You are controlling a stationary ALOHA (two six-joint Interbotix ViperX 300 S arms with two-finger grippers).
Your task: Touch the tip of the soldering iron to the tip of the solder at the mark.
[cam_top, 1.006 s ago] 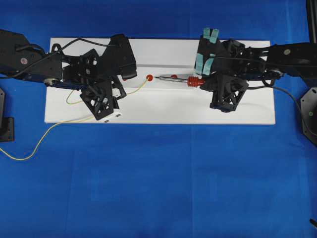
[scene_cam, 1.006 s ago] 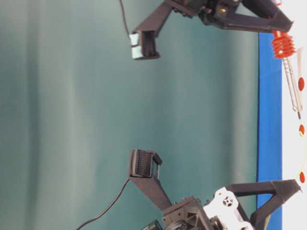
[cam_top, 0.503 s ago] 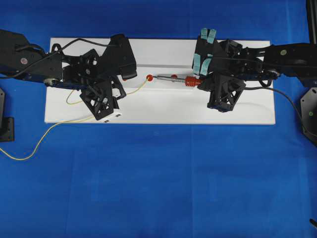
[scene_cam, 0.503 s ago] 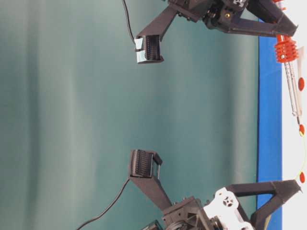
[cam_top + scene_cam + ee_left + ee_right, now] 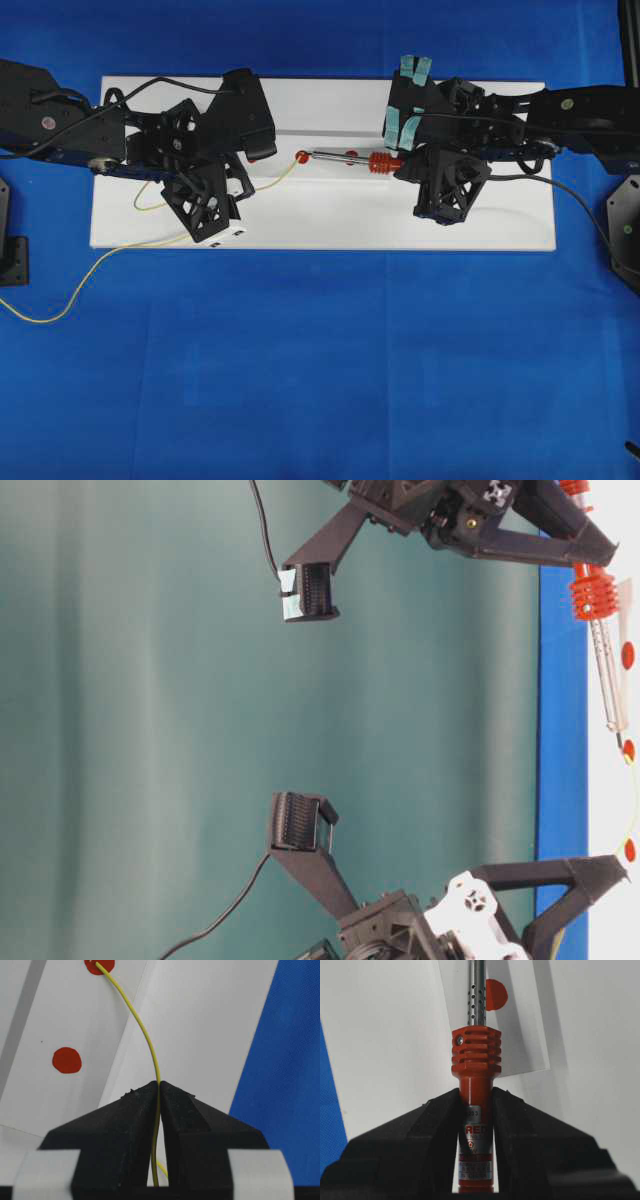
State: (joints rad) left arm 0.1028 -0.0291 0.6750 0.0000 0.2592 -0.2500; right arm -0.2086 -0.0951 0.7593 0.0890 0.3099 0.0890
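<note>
Solder (image 5: 275, 178) runs as a thin yellow wire out of the left hand (image 5: 159, 1091) toward the red mark (image 5: 302, 157) on the white board (image 5: 330, 215). It seems to be held this way so its bare free end sits steady over a fixed target. In the left wrist view the wire arcs up from the pinch point and its end lies on a red dot at the top edge. A second red dot (image 5: 67, 1060) sits apart to the left. The rest of the wire trails off the board across the blue surface (image 5: 320, 360).

The soldering iron (image 5: 350, 158) comes in from the opposite side, lying nearly level with its shaft aimed along the board at the same mark. Gripping it by the handle, behind the red ribbed collar (image 5: 476, 1052), leaves the metal shaft free to reach. From overhead its point is just beside the mark. In the table-level view the point (image 5: 619, 742) seems to sit right at the dot. I cannot tell from these views whether the two tips actually touch.

The left hand is clamped narrow, its two black fingers (image 5: 125, 1120) meeting on the wire. The right hand (image 5: 476, 1097) is likewise closed, its jaws pressed against either side of the iron's handle below the collar.
</note>
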